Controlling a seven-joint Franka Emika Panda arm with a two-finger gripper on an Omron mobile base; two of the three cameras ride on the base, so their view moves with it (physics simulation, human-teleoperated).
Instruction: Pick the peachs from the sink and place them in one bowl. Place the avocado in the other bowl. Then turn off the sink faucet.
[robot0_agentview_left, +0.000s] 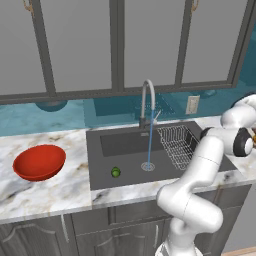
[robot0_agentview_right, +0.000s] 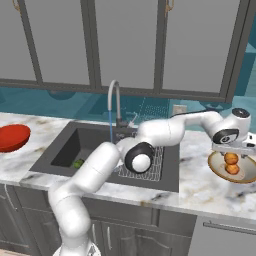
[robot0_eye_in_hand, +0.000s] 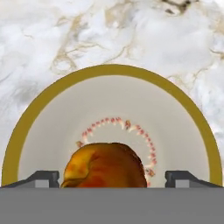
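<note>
Gripper (robot0_eye_in_hand: 112, 177) sits directly over the tan bowl (robot0_eye_in_hand: 39, 109), fingers spread wide, nothing clamped. Peaches (robot0_agentview_right: 231, 163) both lie in that bowl just under the hand; one peach (robot0_eye_in_hand: 105, 166) shows between the fingertips, clear of both. Avocado (robot0_agentview_right: 78, 163) is well off to the gripper's left, on the sink (robot0_agentview_right: 65, 150) floor. Red bowl (robot0_agentview_right: 12, 136) farther left on the counter. Faucet (robot0_agentview_left: 146, 102) running.

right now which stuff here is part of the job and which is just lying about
Part of the job:
peaches in the tan bowl
avocado in the sink
red bowl
faucet, running
end effector, above the tan bowl

Just lying about:
wire rack
wall outlet
</note>
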